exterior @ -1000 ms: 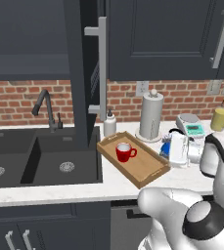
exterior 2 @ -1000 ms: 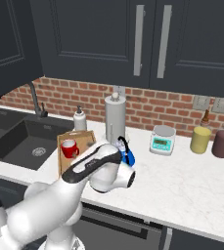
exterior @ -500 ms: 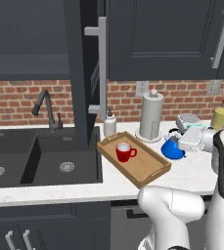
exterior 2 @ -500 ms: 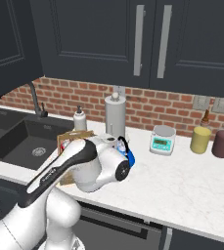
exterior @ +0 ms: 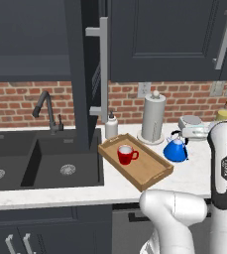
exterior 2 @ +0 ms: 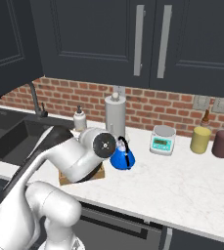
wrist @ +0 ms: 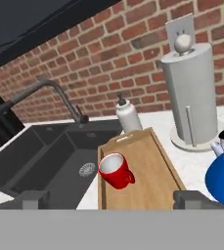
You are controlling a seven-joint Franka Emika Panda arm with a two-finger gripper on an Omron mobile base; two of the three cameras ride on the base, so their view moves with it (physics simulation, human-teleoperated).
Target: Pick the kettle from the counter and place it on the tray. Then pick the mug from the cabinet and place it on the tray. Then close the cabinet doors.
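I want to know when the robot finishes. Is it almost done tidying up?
Not yet. Done: the red mug already sits on the wooden tray. In hand: nothing, the claw is open and empty. Left: the blue kettle is on the counter beside the tray, and the cabinet door above the sink stands open.

The counter [exterior: 194, 173] is white, faintly marbled stone, running along a red brick wall, with the black sink [exterior: 40, 161] set into it. Taking the wooden tray [exterior: 152, 173] as landmark: it lies just right of the sink, set at an angle. The blue kettle [exterior: 175, 148] stands on the stone just right of the tray (not on it). Behind the tray stand a soap bottle [exterior: 111, 126] and a paper-towel roll [exterior: 152, 118]. Further right sit a small scale [exterior 2: 162, 139] and two jars [exterior 2: 200, 139].
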